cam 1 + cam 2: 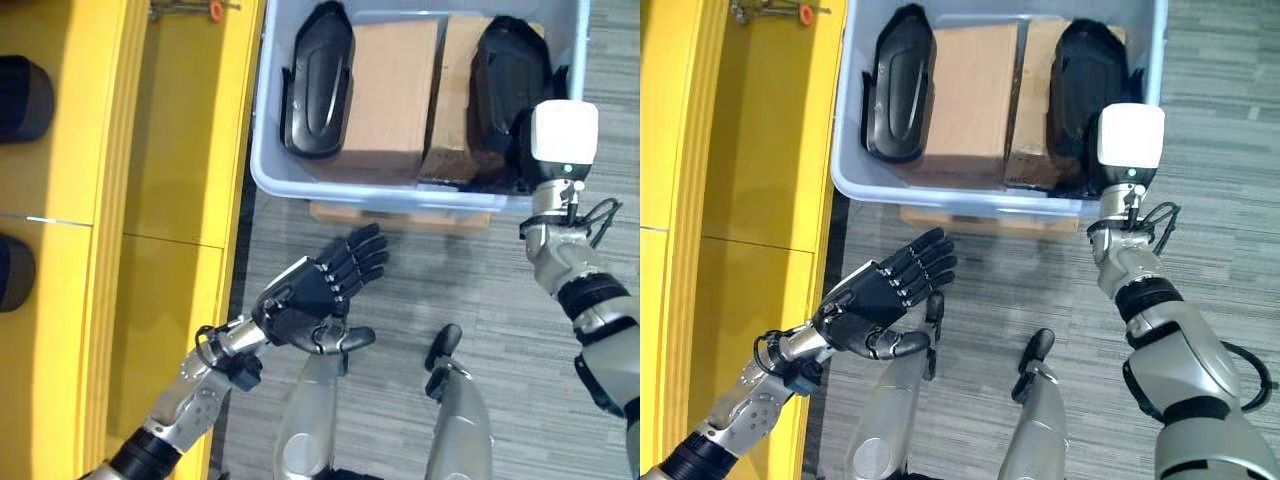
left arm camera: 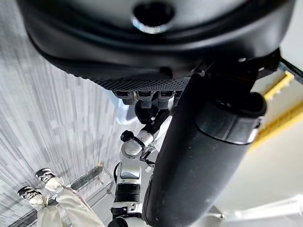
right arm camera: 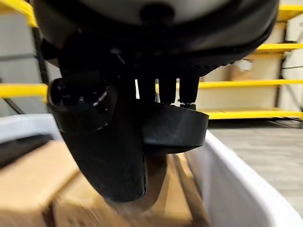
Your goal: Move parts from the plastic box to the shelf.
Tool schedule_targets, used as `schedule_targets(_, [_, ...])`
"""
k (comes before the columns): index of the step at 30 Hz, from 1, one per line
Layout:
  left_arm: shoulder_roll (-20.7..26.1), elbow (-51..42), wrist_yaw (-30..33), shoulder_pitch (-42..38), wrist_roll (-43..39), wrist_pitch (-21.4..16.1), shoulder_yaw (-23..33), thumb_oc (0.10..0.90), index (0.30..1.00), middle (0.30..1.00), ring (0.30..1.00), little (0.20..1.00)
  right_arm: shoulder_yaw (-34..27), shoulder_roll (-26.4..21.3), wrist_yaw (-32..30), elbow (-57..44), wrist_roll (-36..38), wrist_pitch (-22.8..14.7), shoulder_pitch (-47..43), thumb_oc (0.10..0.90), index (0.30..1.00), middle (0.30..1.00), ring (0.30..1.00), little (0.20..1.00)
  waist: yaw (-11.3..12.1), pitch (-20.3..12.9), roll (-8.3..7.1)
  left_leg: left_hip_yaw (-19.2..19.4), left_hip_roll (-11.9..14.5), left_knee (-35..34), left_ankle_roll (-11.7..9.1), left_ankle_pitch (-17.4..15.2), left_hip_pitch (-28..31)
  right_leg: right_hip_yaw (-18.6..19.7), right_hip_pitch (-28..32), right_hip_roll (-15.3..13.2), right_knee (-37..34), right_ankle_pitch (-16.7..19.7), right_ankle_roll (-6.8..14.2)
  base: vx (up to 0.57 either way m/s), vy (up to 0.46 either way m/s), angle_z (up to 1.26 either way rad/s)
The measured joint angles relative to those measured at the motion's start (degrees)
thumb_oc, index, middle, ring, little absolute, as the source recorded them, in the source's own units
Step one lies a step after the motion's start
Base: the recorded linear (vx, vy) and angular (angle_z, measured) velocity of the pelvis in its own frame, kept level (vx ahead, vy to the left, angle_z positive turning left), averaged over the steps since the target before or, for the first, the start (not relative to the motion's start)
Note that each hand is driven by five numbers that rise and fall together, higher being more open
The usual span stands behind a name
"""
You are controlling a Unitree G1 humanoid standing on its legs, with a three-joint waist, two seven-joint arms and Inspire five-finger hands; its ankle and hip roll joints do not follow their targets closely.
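Your left hand [image 1: 312,300] nearest, fingers spread, empty, right hand [image 3: 142,123] curled around glossy black moulded part [image 1: 1087,75] inside plastic box [image 1: 270,110], yellow shelf [image 1: 180,150] alongside.

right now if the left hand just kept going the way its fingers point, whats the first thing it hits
The left hand is open, fingers aimed up and away toward the plastic box. Going straight on, it would probably meet the box's near wall first, close to the wooden base under it. Depth is unclear, so it might pass over the rim instead.

We count two black parts [image 1: 318,85] in one plastic box [image 1: 268,150], ahead of our open left hand [image 1: 315,295], and two cardboard boxes [image 1: 388,95] between them.
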Motion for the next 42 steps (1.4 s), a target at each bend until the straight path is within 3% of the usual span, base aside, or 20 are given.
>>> schedule_targets(1, [0.0, 0.0, -0.7, 1.5, 0.0, 0.4, 1.1, 0.9, 1.0, 1.0, 1.0, 1.0, 0.0, -0.4, 0.3, -5.1, -0.3, -1.2, 3.0, 0.4, 0.3, 0.3, 0.3, 0.3, -0.2, 0.0, -0.02, 0.4, 0.0, -1.1, 0.1, -0.2, 3.6, 0.1, 3.8, 0.3, -2.0, 0.4, 0.2, 0.03, 0.019, -0.09])
schedule_targets(7, [-0.3, 0.3, -3.6, 1.6, -1.7, 1.0, 1.1, 0.9, 1.0, 1.0, 1.0, 1.0, -0.2, 0.0, 2.3, -11.1, -0.9, -3.3, 5.6, 0.4, 0.3, 0.3, 0.3, 0.3, -1.4, 0.0, -0.06, 1.1, 0.0, -4.1, 0.3, -0.3, 10.4, 0.2, 11.7, 1.0, -8.3, 2.5, 0.2, 0.04, 0.062, -0.05])
schedule_targets(10, [-0.4, 0.5, -3.7, 2.6, -1.9, 0.8, 1.2, 0.9, 1.0, 1.0, 1.0, 1.0, -4.1, 1.3, 3.0, -16.0, -0.3, -3.5, 11.9, 0.4, 0.3, 0.3, 0.3, 0.3, -1.5, -0.1, -0.35, 2.0, -0.2, -6.8, 0.3, -0.7, 16.3, 0.0, 18.2, 1.2, -13.1, 3.8, 0.5, 0.13, 0.077, -0.08])
schedule_targets(15, [-0.7, 0.0, -5.1, 4.7, -2.2, 0.8, 3.7, 0.9, 1.0, 1.0, 1.0, 1.0, -7.1, 7.1, 3.0, -20.9, -0.2, -5.4, 22.5, 0.4, 0.3, 0.3, 0.3, 0.3, -2.0, -4.3, -4.95, 2.5, -0.1, -10.8, -0.1, -0.7, 21.7, -0.3, 24.4, 2.1, -19.1, 5.3, 1.0, 0.14, 0.048, -0.05])
schedule_targets(18, [-1.4, 0.0, -5.3, 4.5, -2.1, 0.8, 3.7, 0.9, 1.0, 1.0, 1.0, 1.0, -7.1, 8.5, 4.4, -21.7, -0.2, -5.4, 24.4, 0.4, 0.3, 0.3, 0.3, 0.3, -2.4, -6.2, -6.2, 2.6, -0.1, -11.9, -0.3, -0.5, 23.5, -0.7, 26.2, 2.2, -20.1, 5.4, 1.2, 0.14, 0.071, 0.0])
schedule_targets(21, [-2.9, 0.2, -5.6, 4.3, -2.1, 0.8, 3.7, 0.9, 1.0, 1.0, 1.0, 1.0, -7.1, 9.0, 5.0, -22.0, -0.3, -5.4, 24.5, 0.4, 0.3, 0.3, 0.3, 0.3, -2.5, -6.6, -6.23, 2.6, -0.2, -12.5, -0.4, -0.5, 25.8, -0.8, 28.7, 2.2, -21.0, 5.5, 1.2, 0.09, 0.069, 0.03])
schedule_targets(25, [-2.9, 0.4, -6.1, 5.4, -1.9, 0.8, 3.4, 0.9, 1.0, 1.0, 1.0, 1.0, -7.1, 9.9, 6.0, -22.1, -0.3, -5.5, 25.2, 0.4, 0.3, 0.3, 0.3, 0.3, -2.7, -9.7, -6.17, 2.5, -0.3, -13.9, -0.5, -0.4, 27.2, -1.5, 30.0, 2.4, -22.1, 5.4, 1.2, 0.06, 0.08, 0.02])
schedule_targets(32, [-2.9, 0.6, -6.1, 9.5, -1.5, 0.8, 3.5, 0.9, 1.0, 1.0, 1.0, 1.0, -7.1, 10.0, 7.3, -30.7, -0.1, -8.1, 29.8, 0.4, 0.3, 0.3, 0.3, 0.3, -3.2, -13.1, -6.31, 2.5, -0.4, -15.2, -0.6, -0.4, 29.1, -1.5, 32.0, 2.5, -23.3, 5.4, 1.2, 0.01, 0.113, 0.01])
schedule_targets(35, [-3.0, 0.6, -6.4, 11.4, 0.5, 0.8, 4.1, 0.9, 1.0, 1.0, 1.0, 1.0, -9.2, 9.9, 8.5, -39.5, 4.1, -9.2, 34.7, 0.4, 0.3, 0.3, 0.3, 0.3, -3.3, -14.0, -6.41, 2.5, -0.6, -16.8, -0.1, 0.0, 30.4, -1.6, 32.9, 2.4, -23.6, 5.4, 1.2, 0.0, 0.147, 0.02])
schedule_targets(39, [-4.9, 0.6, -7.1, 11.9, 0.7, 0.8, 4.0, 0.9, 1.0, 1.0, 1.0, 1.0, -9.8, 11.8, 8.3, -45.4, 6.1, -10.1, 37.8, 0.4, 0.3, 0.3, 0.3, 0.3, -3.4, -15.0, -6.42, 2.4, -1.2, -17.1, -0.1, 0.1, 30.6, -1.6, 33.0, 1.9, -23.6, 5.4, 1.2, -0.06, 0.123, 0.03])
schedule_targets(42, [-5.8, 0.6, -7.2, 10.8, 3.0, 0.7, 2.3, 0.9, 1.0, 1.0, 1.0, 1.0, -9.2, 16.2, 8.1, -46.7, 5.9, -11.0, 39.2, 0.4, 0.3, 0.3, 0.3, 0.3, -3.4, -16.7, -6.44, 2.1, -1.6, -17.2, 0.1, 0.2, 30.0, -2.0, 32.7, 1.4, -23.5, 5.3, 1.3, -0.06, 0.016, 0.1])
